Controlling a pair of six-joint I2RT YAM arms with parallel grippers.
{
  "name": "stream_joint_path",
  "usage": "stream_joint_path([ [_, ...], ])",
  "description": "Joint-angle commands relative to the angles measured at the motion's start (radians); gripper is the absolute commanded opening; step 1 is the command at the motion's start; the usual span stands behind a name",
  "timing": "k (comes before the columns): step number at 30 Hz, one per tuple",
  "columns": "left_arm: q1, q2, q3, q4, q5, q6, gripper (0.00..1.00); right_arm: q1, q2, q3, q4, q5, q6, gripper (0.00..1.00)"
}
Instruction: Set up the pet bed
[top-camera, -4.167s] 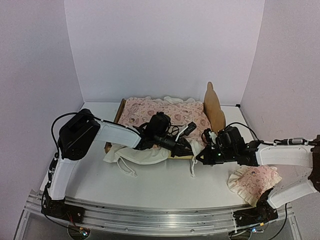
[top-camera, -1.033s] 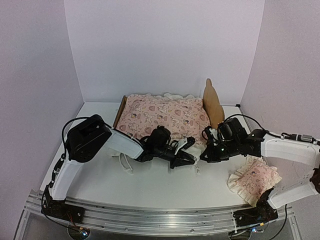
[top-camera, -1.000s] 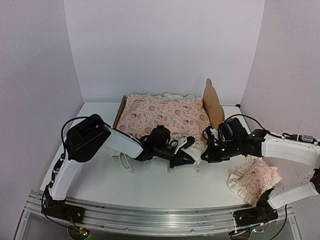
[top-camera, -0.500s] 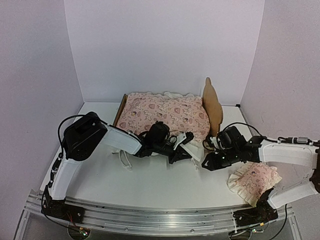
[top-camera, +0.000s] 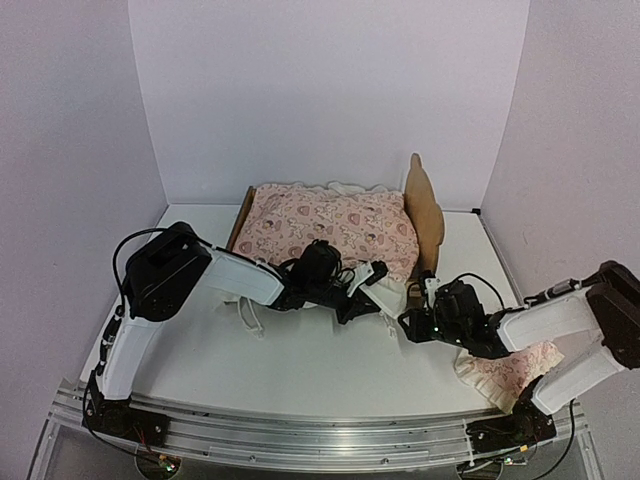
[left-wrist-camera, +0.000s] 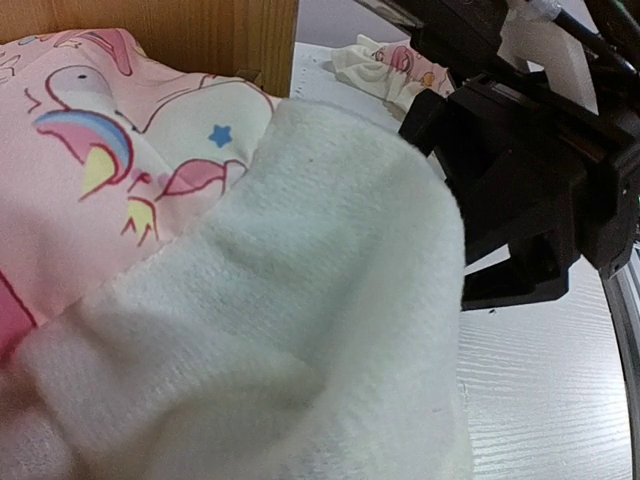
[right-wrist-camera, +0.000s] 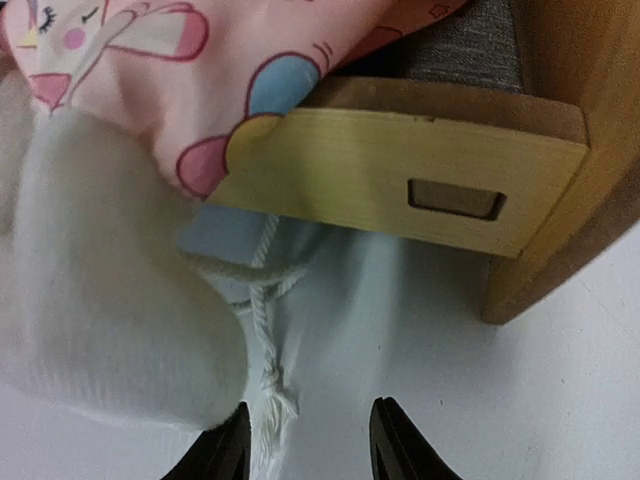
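Observation:
The pet bed (top-camera: 427, 212) stands at the back centre, its plywood headboard on the right. A pink printed cover (top-camera: 330, 225) lies over it. My left gripper (top-camera: 366, 287) is at the bed's near side, shut on the cover's cream edge (top-camera: 388, 297). That cream cloth (left-wrist-camera: 300, 330) fills the left wrist view and hides the fingers. My right gripper (top-camera: 408, 322) sits low on the table just right of it, apart from the bed. In the right wrist view the right gripper (right-wrist-camera: 310, 448) is open; a knotted cord (right-wrist-camera: 268, 385) lies loose by its left finger. The bed's side rail (right-wrist-camera: 400, 180) and grey base (right-wrist-camera: 465, 50) show above.
A small pink ruffled pillow (top-camera: 508, 364) lies at the near right, partly under my right forearm, and shows as a pillow (left-wrist-camera: 385, 70) in the left wrist view too. Another cord (top-camera: 247, 325) trails on the white table at the bed's near left. Purple walls close in the back and sides.
My right gripper has opened, let go of the cover's edge and drawn back toward the near right. The left gripper has kept its hold and shifted slightly toward the bed.

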Motion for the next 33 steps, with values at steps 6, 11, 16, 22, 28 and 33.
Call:
stream_joint_path([
  [6, 0.028, -0.09, 0.045, -0.011, -0.069, 0.034, 0.0, 0.004, 0.163, 0.088, 0.314, 0.123, 0.002, 0.45],
  [11, 0.028, -0.084, 0.042, 0.002, -0.07, 0.041, 0.0, 0.004, 0.244, 0.135, 0.396, 0.114, -0.005, 0.47],
  [16, 0.027, -0.081, 0.029, 0.019, -0.083, 0.047, 0.0, 0.004, 0.28, 0.155, 0.414, 0.109, 0.017, 0.4],
  [22, 0.028, -0.071, 0.027, 0.043, -0.134, 0.074, 0.0, 0.004, 0.23, 0.121, 0.408, 0.099, 0.017, 0.02],
  [28, 0.028, -0.03, 0.063, 0.08, -0.137, 0.052, 0.0, 0.005, 0.11, 0.132, 0.176, -0.024, 0.006, 0.0],
  [33, 0.028, 0.008, 0.078, 0.147, -0.078, 0.021, 0.0, 0.004, 0.054, 0.171, -0.01, -0.144, -0.003, 0.0],
])
